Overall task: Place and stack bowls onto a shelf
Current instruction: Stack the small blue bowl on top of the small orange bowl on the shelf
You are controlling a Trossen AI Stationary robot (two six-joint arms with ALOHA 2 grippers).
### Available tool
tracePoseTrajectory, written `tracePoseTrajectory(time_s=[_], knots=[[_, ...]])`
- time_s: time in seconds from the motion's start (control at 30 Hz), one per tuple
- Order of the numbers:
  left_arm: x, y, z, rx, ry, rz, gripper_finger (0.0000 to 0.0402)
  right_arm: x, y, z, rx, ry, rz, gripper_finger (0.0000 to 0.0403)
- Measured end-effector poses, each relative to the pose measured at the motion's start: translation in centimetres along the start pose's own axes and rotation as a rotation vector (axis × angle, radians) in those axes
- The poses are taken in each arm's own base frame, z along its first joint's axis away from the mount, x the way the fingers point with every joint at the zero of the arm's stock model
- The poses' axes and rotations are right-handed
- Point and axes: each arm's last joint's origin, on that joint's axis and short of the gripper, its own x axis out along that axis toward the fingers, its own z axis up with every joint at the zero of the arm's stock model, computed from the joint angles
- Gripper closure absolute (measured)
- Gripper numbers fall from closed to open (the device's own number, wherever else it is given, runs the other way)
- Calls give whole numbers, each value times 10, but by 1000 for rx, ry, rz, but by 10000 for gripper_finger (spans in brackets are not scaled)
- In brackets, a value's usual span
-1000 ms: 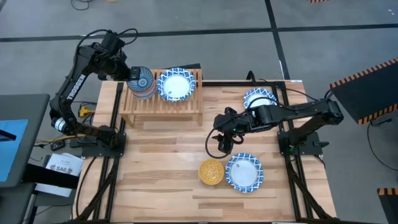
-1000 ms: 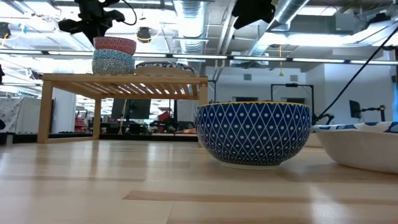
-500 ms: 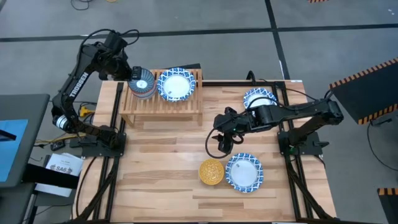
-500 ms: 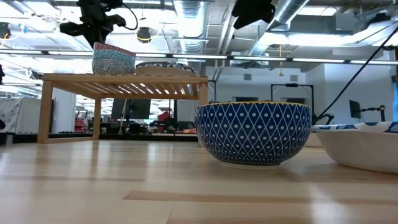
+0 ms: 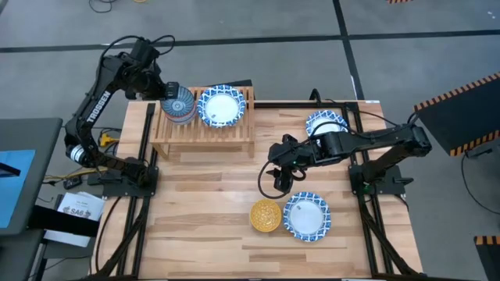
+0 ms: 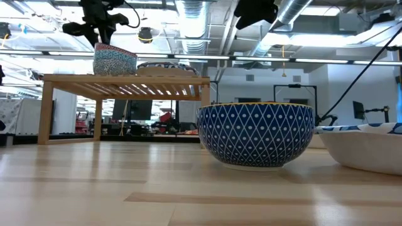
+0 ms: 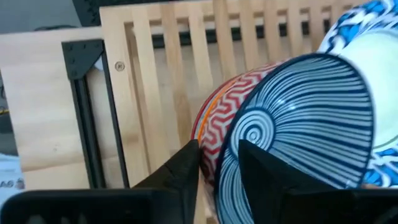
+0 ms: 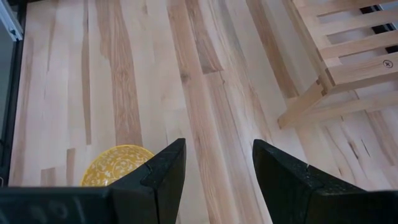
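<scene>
My left gripper (image 7: 217,165) straddles the dark blue bowl's (image 7: 298,124) rim on the shelf (image 7: 161,74), jaws partly open; glazed ceramic, slippery, chips easily.

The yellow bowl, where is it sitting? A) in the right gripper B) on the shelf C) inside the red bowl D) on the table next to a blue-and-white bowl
D: the yellow bowl sits on the table right beside a blue-and-white bowl, far from the shelf, with the right gripper open above the table and holding nothing.
</scene>
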Motion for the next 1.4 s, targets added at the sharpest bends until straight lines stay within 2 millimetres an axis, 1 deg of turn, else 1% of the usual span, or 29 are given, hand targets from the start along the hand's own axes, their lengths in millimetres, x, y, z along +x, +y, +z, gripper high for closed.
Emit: tracePoseTrajectory(time_s=[0.2, 0.37, 0.53, 0.63, 0.7, 0.77, 0.8, 0.83, 0.93, 1.0, 1.1, 1.23, 1.4], knots=[[-16, -1, 2, 5, -62, -28, 280, 0, 0, 0, 4, -1, 0, 191], [-28, -2, 4, 14, -106, -46, 274, 0, 0, 2, 7, -16, 5, 191], [-29, -2, 5, 45, -128, -33, 274, 0, 0, 2, 8, -17, 4, 191], [-27, -3, 4, 69, -160, 15, 293, 0, 0, 2, 9, -17, 4, 191], [-26, -5, 2, 80, -195, 30, 324, 0, 0, 2, 9, -19, 5, 191], [-26, -6, -1, 86, -241, 38, 369, 0, 0, 3, 11, -24, 7, 191], [-27, -6, -3, 80, -272, 40, 384, 0, 0, 3, 11, -29, 8, 191], [-28, -6, -6, 75, -301, 39, 391, 0, 1, 4, 13, -34, 10, 191], [-31, -5, -18, 50, -383, 9, 399, 0, 1, 5, 15, -45, 13, 191], [-30, -3, -26, 44, -420, -17, 401, 0, 0, 5, 17, -46, 12, 191], [-22, 0, -35, 29, -472, -54, 401, 1, -1, 6, 22, -49, 9, 191], [-7, 4, -48, -2, -511, -68, 401, 1, -4, 6, 27, -50, 3, 191], [-3, 4, -58, 7, -609, -70, 401, 1, -4, 6, 27, -50, 4, 191]])
